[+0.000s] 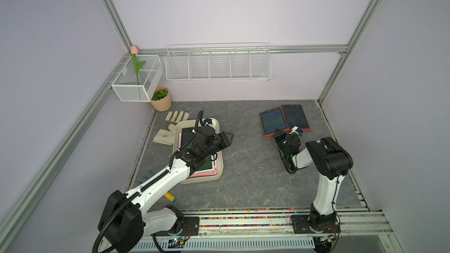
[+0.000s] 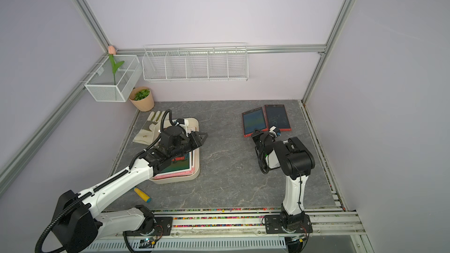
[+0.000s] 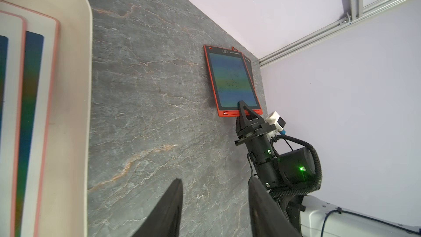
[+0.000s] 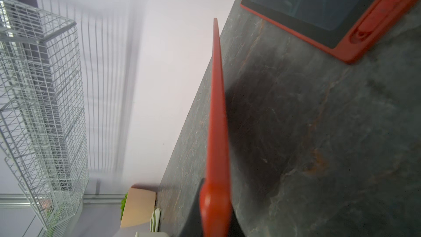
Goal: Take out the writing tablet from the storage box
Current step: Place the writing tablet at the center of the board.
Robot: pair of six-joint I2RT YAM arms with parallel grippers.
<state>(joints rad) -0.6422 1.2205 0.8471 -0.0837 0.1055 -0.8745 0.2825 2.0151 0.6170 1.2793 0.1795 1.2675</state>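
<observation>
Right pincer point(image 3: 242, 107) clamps the red-framed writing tablet's point(image 3: 232, 78) near edge, likely to lay it flat; left pincer point(image 1: 229, 136) gapes half-open, empty.

Left fingers point(image 3: 168, 213) stand apart, right fingers point(image 3: 243, 110) are clamped.

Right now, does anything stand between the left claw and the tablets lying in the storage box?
Nothing visible does. The pink-edged tablets lie uncovered in the storage box, and the left claw hangs open and empty just past its rim, over the table.
</observation>
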